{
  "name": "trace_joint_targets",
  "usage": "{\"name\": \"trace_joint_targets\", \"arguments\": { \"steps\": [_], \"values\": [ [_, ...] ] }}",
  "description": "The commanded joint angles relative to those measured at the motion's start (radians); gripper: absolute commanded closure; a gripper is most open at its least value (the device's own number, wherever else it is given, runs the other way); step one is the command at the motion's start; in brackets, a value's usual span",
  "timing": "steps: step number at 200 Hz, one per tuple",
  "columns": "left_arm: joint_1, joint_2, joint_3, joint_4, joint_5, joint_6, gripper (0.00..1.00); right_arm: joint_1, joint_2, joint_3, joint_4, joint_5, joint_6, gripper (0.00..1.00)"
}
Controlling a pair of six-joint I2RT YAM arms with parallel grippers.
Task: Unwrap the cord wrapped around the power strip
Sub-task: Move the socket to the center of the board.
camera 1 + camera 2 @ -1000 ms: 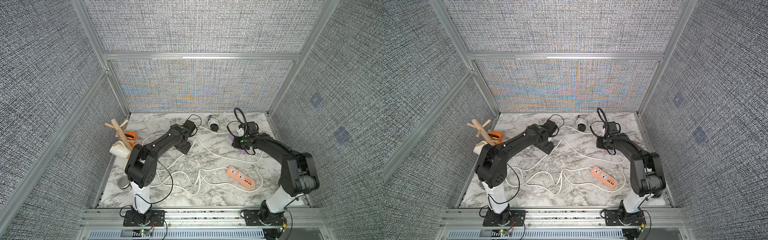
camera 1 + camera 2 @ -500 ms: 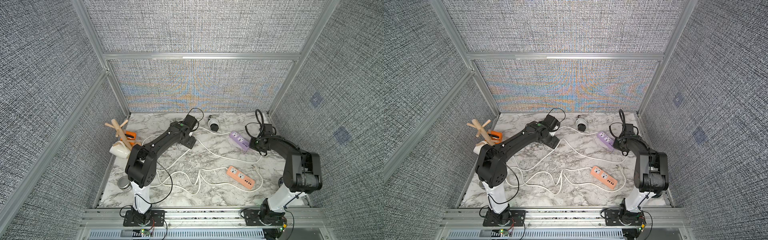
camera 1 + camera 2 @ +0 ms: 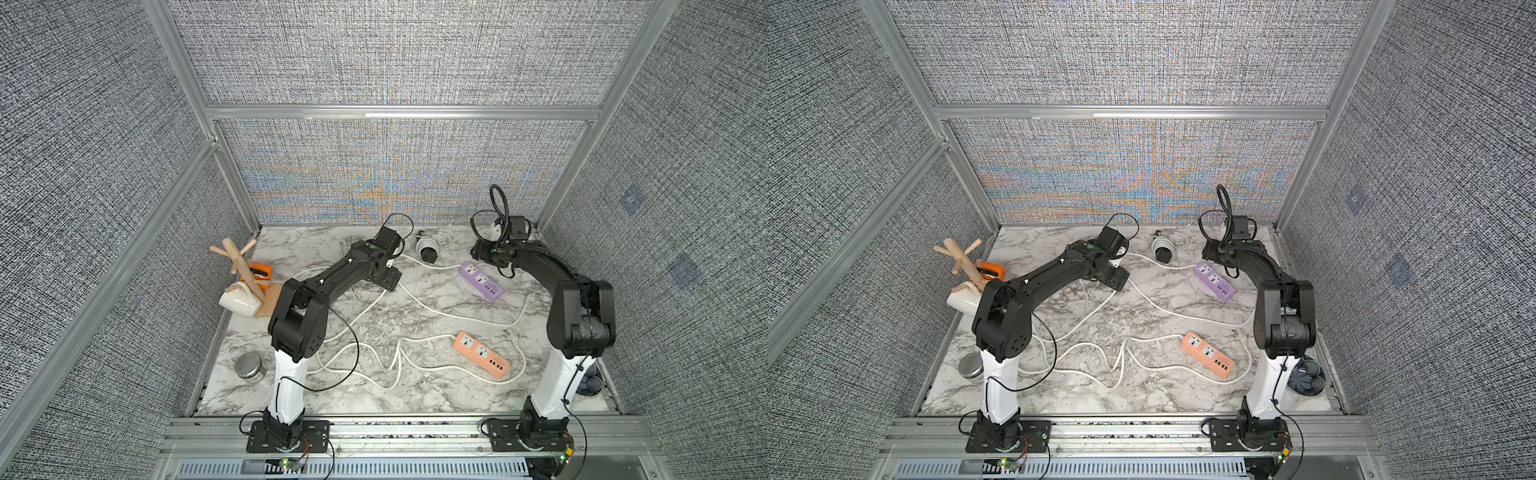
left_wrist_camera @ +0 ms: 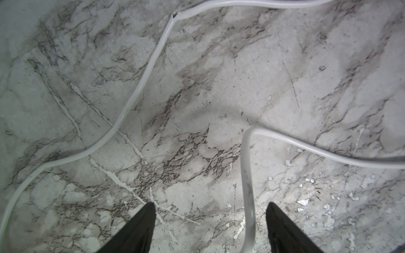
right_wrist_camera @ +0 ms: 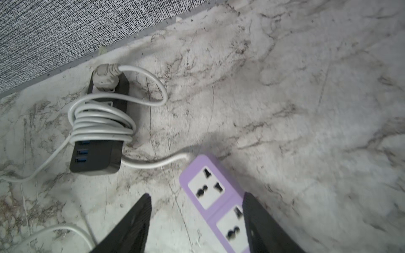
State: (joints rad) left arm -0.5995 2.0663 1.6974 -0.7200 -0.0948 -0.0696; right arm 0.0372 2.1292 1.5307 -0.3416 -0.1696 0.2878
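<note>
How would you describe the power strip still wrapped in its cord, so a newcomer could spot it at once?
Look at the far edge of the marble table, near the middle of the back wall. A black power strip lies there, just beyond the purple power strip. Unlike that and the orange power strip, it is bundled in white cord.

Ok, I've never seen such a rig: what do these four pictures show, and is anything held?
Two black robot arms, left arm and right arm, are mounted at a marble table. Two pictures look down on everything from above; the other two come from cameras on the wrists. On the table lie a purple power strip, an orange power strip and, by the back wall, a black power strip with a white cord wound around it. The left hand is open over a loose cord; the right hand is open by the purple power strip. Nothing is gripped.
</note>
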Motion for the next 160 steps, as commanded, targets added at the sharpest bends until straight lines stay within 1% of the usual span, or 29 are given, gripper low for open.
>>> {"name": "trace_joint_targets", "arguments": {
  "steps": [1, 25, 38, 48, 59, 83, 96, 109, 132, 146, 160],
  "values": [
    [-0.002, 0.025, -0.008, 0.019, 0.017, 0.026, 0.21, 0.015, 0.080, 0.093, -0.009, 0.027, -0.038, 0.33],
    [-0.002, 0.021, -0.052, 0.025, 0.017, 0.036, 0.24, 0.032, 0.177, 0.201, -0.085, 0.048, -0.075, 0.36],
    [-0.002, 0.013, -0.076, 0.030, 0.024, 0.033, 0.28, 0.039, 0.216, 0.242, -0.127, 0.065, -0.086, 0.37],
    [-0.002, 0.009, -0.088, 0.025, 0.030, 0.029, 0.32, 0.045, 0.234, 0.253, -0.140, 0.069, -0.087, 0.39],
    [-0.002, 0.003, -0.105, 0.021, 0.037, 0.027, 0.35, 0.047, 0.240, 0.252, -0.143, 0.075, -0.082, 0.45],
    [-0.003, -0.018, -0.142, 0.001, 0.060, 0.038, 0.39, 0.057, 0.238, 0.249, -0.165, 0.102, -0.092, 0.51],
    [-0.010, -0.031, -0.168, -0.013, 0.079, 0.066, 0.39, 0.065, 0.238, 0.248, -0.189, 0.113, -0.113, 0.53],
    [-0.017, -0.043, -0.187, -0.036, 0.064, 0.091, 0.39, 0.071, 0.239, 0.243, -0.210, 0.117, -0.140, 0.54],
    [-0.017, -0.071, -0.219, -0.063, 0.027, 0.098, 0.38, 0.072, 0.240, 0.231, -0.250, 0.118, -0.179, 0.58],
    [-0.017, -0.128, -0.228, -0.067, 0.011, 0.098, 0.34, 0.072, 0.236, 0.218, -0.271, 0.116, -0.197, 0.60],
    [-0.017, -0.161, -0.216, -0.081, -0.007, 0.097, 0.25, 0.074, 0.220, 0.190, -0.283, 0.117, -0.213, 0.61]
  ]
}}
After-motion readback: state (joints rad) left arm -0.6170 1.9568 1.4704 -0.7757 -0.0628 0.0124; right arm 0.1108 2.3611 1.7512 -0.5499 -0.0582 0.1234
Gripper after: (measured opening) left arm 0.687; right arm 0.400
